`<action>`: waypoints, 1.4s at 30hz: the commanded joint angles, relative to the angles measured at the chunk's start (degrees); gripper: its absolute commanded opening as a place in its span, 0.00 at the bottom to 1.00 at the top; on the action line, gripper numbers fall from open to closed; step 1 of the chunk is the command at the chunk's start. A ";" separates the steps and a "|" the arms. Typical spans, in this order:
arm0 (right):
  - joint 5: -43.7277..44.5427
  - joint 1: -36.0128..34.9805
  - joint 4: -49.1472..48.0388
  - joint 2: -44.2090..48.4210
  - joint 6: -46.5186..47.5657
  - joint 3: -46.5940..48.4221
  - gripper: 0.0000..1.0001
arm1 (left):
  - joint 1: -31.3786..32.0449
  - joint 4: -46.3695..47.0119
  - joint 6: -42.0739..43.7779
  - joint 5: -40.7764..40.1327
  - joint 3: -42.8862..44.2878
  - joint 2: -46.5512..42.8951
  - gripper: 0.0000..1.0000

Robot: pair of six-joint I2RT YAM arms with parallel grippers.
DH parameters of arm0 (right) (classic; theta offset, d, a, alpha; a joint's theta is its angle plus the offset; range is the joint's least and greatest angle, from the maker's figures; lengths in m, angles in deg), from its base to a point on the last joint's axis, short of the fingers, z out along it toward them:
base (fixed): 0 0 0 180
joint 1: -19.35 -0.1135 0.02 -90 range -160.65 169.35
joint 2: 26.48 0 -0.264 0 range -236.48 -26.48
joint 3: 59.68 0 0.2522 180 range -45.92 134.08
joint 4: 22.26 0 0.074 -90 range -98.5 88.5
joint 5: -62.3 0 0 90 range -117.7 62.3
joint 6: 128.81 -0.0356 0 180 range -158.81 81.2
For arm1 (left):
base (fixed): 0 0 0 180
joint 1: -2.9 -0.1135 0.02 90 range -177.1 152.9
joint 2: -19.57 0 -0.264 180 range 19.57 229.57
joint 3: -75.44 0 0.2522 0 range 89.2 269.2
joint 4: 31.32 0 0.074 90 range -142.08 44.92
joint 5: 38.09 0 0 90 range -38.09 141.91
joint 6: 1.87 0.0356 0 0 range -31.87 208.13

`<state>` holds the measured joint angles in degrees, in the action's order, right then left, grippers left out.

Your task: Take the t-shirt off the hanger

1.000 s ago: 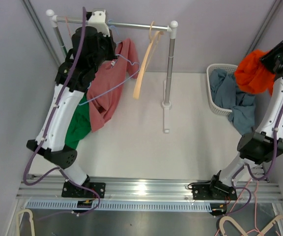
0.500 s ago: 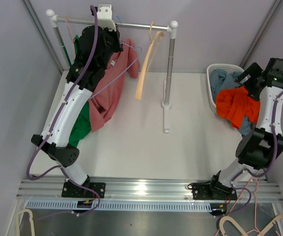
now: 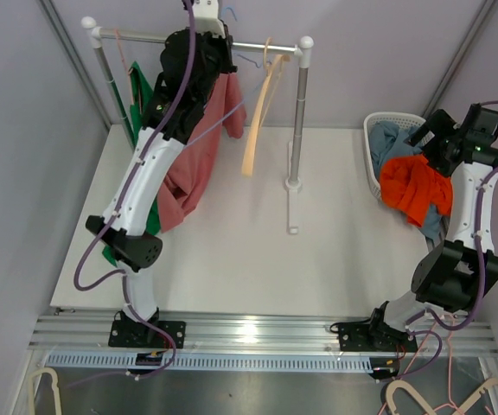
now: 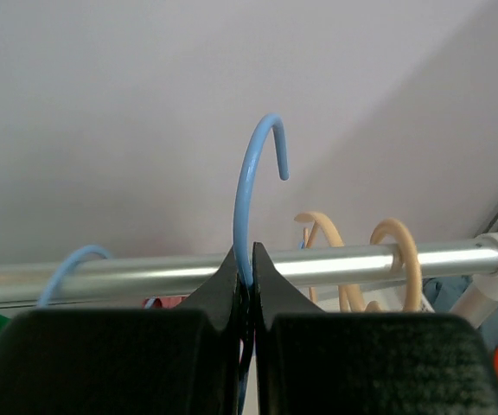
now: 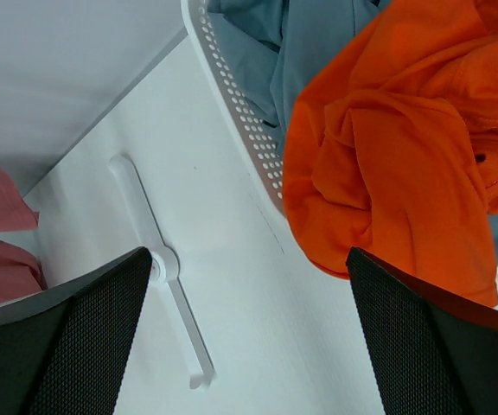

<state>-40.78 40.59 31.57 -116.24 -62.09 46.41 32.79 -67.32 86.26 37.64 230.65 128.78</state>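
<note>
Top external view: we see the orange t-shirt point(image 3: 415, 186) just dropped in the basket point(image 3: 373, 143), removal seemingly done; right gripper point(image 5: 249, 255) gapes empty. Left gripper point(image 4: 245, 257) pinches the blue hanger point(image 4: 239, 199) by the rail point(image 4: 102, 275).

Left arm point(image 3: 137, 186) and right arm point(image 3: 467, 203): white link shells, black joint housings, purple cable point(image 3: 75, 278) looped alongside each. Finger pads point(image 5: 59, 346) black, mesh-textured.
</note>
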 commanded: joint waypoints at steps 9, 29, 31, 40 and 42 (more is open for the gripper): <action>-2.74 -0.14 -0.96 5.90 1.05 1.97 1.00 | 2.27 3.52 -0.94 6.78 -3.72 3.56 0.01; -4.32 -1.19 -2.72 7.84 0.52 -1.89 1.00 | 5.44 -1.92 5.12 -8.06 -2.24 5.30 0.01; -4.32 -1.19 -2.98 8.10 0.61 -2.16 0.99 | 4.92 -2.72 4.68 -7.54 -1.27 5.93 0.01; -4.58 -1.99 -3.07 8.63 0.26 -2.95 0.99 | 5.00 -1.14 1.26 2.92 -8.46 3.30 0.01; -4.41 -2.34 -2.90 8.98 0.44 -2.95 0.99 | 5.00 -1.40 0.38 3.36 -8.55 3.55 0.01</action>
<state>-44.26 38.93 30.17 -109.70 -62.09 43.42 37.97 -66.23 88.53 37.16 223.76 133.33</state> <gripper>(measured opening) 0.993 0.025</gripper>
